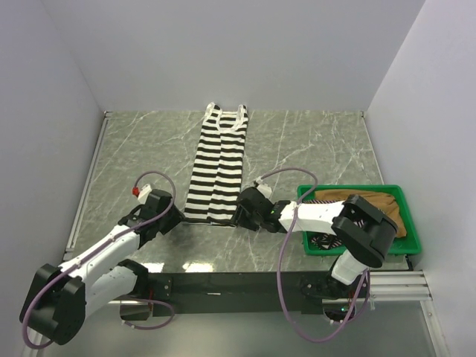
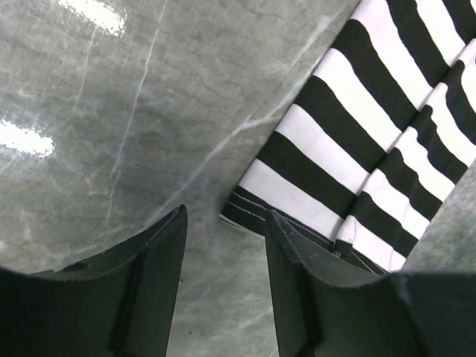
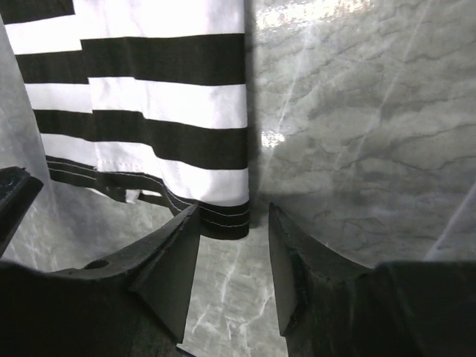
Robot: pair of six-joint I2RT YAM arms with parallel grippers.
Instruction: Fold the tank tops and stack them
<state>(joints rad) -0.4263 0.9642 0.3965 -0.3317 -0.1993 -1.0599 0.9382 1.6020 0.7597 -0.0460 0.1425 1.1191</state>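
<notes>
Striped tank top [image 1: 218,167] lies flat on the grey marble worktop [image 1: 312,141], centre, as a long narrow strip. Its straps are at the far end and its hem at the near end. An overlapping edge runs lengthwise down it.

Left fingers [image 2: 149,282]: apart, low over the worktop at the hem's left corner. Bare marble shows in the gap, and the hem corner sits just beside the inner finger. No cloth is pinched.

Right fingers [image 3: 167,260]: apart, at the hem's right corner. The stitched black hem edge sits right at the mouth of the gap and is not clamped.

Green tray [image 1: 407,247] stands at the right near side, well apart from the striped top. Tan-brown top [image 1: 368,202] lies bunched inside it.
</notes>
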